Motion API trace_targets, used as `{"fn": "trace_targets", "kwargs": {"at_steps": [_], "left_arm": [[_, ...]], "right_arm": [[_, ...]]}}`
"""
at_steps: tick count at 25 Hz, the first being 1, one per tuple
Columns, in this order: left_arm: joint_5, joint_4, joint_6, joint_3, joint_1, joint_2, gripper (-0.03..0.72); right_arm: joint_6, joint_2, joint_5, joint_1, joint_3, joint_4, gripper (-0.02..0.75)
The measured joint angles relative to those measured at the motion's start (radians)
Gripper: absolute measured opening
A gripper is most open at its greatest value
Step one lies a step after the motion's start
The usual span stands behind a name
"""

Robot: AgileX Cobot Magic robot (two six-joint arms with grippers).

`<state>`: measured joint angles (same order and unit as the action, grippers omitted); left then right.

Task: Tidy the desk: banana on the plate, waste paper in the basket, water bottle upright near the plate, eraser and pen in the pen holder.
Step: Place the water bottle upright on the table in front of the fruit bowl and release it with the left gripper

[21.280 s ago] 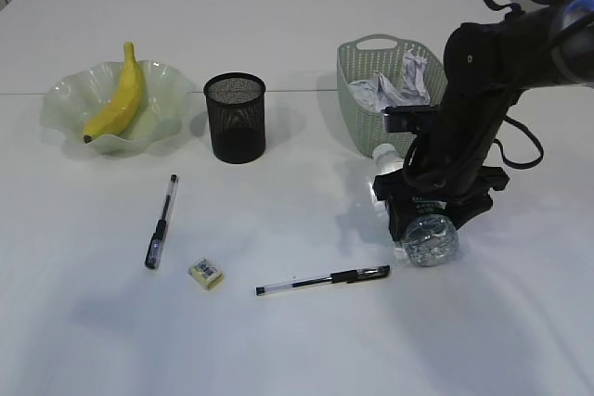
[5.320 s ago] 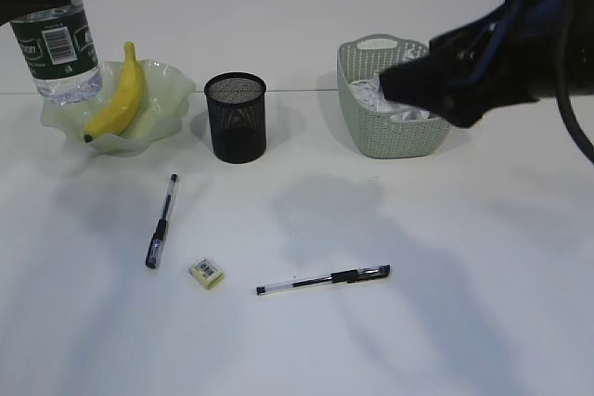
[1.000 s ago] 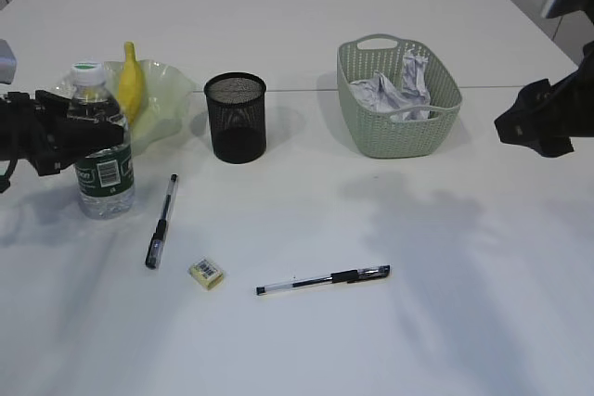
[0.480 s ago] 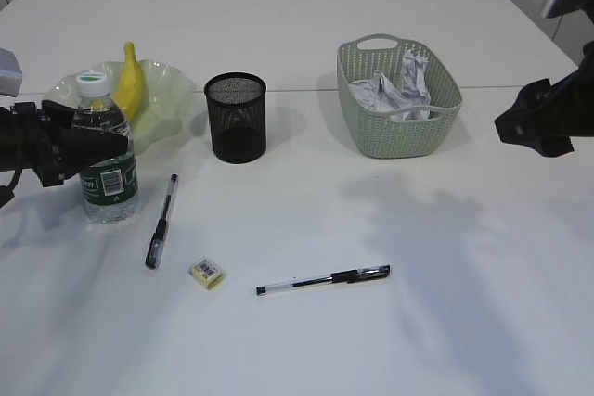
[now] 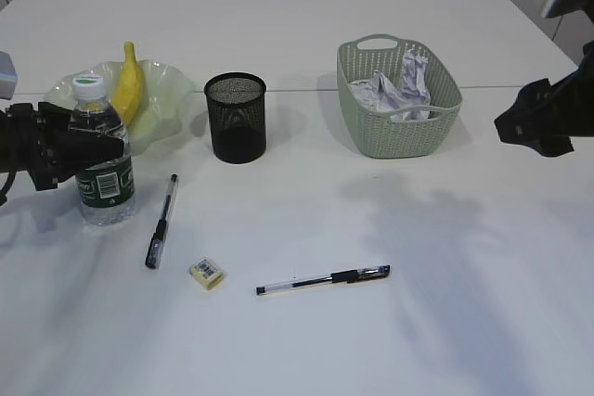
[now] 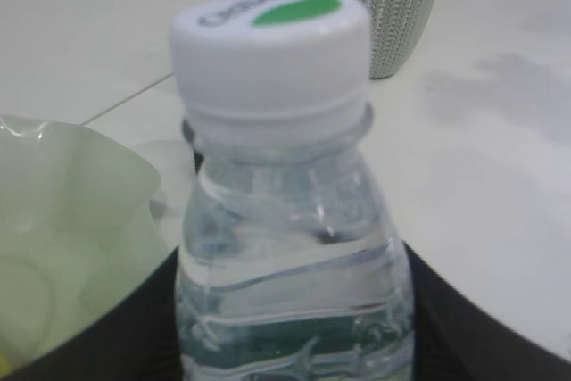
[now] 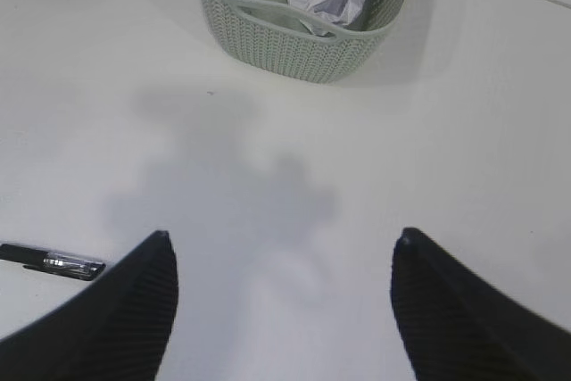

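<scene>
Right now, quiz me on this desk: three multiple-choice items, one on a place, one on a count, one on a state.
1. Where is the banana?
A. in the basket
B. on the green plate
C. beside the eraser

2. How many pens lie on the table?
A. one
B. two
C. three

3. How does the water bottle stand?
A. upright, between the left fingers
B. on its side
C. inside the pen holder

Answers:
1. B, it rests in the plate, far left.
2. B, one pen near the bottle, the other pen at centre front.
3. A, cap up, base by the plate, left gripper around it; the right gripper is open and empty.
</scene>
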<state>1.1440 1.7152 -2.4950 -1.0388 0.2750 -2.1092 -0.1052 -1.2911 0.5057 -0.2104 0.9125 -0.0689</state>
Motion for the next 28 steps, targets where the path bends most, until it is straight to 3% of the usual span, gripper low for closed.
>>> {"fn": "trace_targets", "kwargs": {"at_steps": [16, 28], "left_arm": [[0.005, -0.002, -0.003, 0.000, 0.000, 0.000, 0.410], [0.005, -0.004, -0.003, 0.000, 0.000, 0.000, 0.548]], "right_arm": [[0.001, 0.000, 0.000, 0.000, 0.000, 0.000, 0.553], [0.001, 0.000, 0.000, 0.000, 0.000, -0.011, 0.553]]}}
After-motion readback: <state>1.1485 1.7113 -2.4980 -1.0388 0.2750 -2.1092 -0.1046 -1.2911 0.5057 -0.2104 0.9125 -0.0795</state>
